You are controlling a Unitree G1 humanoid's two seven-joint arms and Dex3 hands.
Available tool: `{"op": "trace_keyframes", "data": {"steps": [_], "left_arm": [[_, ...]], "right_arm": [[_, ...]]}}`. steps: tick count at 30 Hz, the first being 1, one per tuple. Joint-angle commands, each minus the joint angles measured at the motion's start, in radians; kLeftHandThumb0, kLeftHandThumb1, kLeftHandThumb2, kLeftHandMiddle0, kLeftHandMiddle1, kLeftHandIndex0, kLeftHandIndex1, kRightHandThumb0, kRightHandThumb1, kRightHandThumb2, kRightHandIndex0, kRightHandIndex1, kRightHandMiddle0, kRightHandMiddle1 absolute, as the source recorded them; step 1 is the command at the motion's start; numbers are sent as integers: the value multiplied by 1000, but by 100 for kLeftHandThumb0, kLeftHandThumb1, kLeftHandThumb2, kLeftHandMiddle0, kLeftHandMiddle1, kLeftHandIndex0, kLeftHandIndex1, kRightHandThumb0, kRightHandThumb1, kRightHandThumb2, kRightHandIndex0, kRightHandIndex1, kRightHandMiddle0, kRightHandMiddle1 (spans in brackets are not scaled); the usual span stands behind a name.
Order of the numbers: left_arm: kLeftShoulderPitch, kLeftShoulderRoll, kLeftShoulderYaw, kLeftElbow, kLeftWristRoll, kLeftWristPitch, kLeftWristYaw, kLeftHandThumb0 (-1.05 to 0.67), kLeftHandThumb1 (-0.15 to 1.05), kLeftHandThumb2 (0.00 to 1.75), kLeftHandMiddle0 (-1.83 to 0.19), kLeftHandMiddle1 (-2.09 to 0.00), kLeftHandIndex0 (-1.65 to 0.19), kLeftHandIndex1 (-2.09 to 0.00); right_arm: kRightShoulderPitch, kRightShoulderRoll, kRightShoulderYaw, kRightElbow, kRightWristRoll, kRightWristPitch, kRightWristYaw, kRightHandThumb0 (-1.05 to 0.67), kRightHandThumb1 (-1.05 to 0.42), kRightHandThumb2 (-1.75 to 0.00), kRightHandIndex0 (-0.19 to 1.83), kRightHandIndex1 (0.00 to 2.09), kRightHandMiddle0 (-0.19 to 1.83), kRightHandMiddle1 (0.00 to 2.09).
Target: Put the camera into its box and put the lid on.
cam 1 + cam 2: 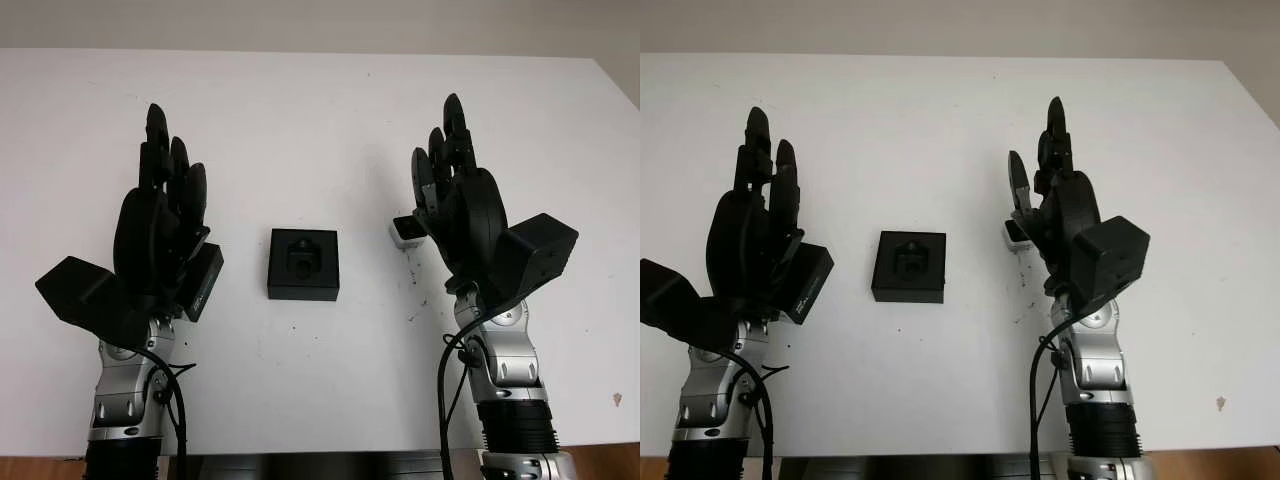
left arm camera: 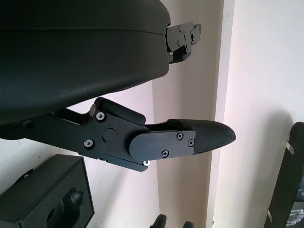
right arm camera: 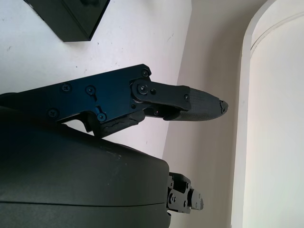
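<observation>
A small white-and-black camera sits on the white table, just beside the raised right hand and partly hidden behind it. The open black box lies mid-table between the hands, its moulded recess empty. The lid, seemingly the black slab by the left hand, is half hidden. Both hands are open, holding nothing. Neither step appears done.
</observation>
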Motion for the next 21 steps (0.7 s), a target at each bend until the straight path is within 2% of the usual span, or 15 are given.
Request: {"op": "trace_keyframes", "data": {"steps": [1,8,12,16,18,21], "left_arm": [[-6,2,2,0,-5,-6,-4,-74,105,48,19,0,19,0],[-10,8,6,12,-5,-9,-11,-72,105,50,19,0,19,0],[12,13,7,-3,0,-9,-14,-73,105,50,19,0,19,0],[22,18,9,-11,0,-11,-20,-73,105,50,19,0,19,0],[21,22,7,-20,1,1,-19,-73,105,52,19,0,19,0],[17,24,7,-20,-2,6,-18,-73,105,52,19,0,19,0]], "right_arm": [[1,1,1,6,3,-1,-1,-66,-105,-53,-15,5,-14,5],[-3,10,10,15,7,0,4,-67,-105,-52,-16,5,-14,5],[6,6,2,4,17,1,12,-67,-105,-41,-14,6,-12,6],[-33,-84,-22,16,-12,-7,45,-66,-99,-11,7,15,6,16],[-75,-155,-31,27,-25,8,88,-62,-92,-6,18,20,15,26],[-158,-282,-10,42,-93,61,152,-58,-84,-5,28,24,13,49]]}}
